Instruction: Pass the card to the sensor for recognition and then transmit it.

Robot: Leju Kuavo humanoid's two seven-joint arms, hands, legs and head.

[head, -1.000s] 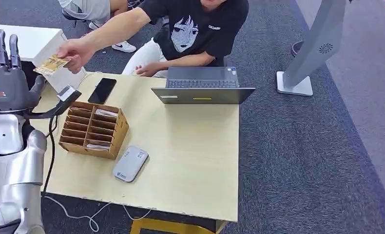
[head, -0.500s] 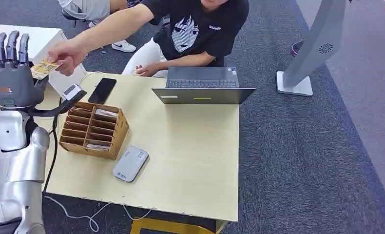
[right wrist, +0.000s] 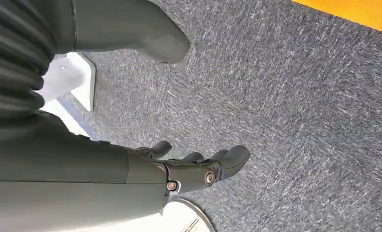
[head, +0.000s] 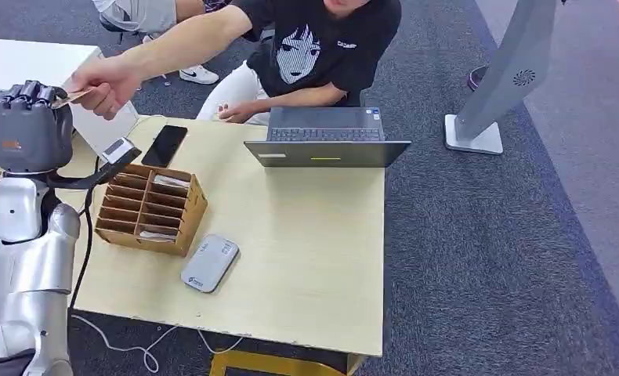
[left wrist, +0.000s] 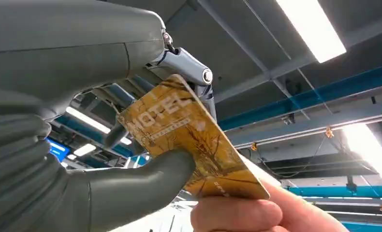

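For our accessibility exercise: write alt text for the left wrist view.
The robot's left hand grips a golden hotel card between thumb and fingers, while a person's hand holds the card's other end. Ceiling beams and strip lights lie behind.

The left arm is raised upright, and its left hand (head: 26, 125) has fingers (head: 30, 92) curled over, thumb (left wrist: 131, 186) pressing a hotel card (left wrist: 191, 145). The right hand (right wrist: 179, 169) hangs, fingers apart and holding nothing.
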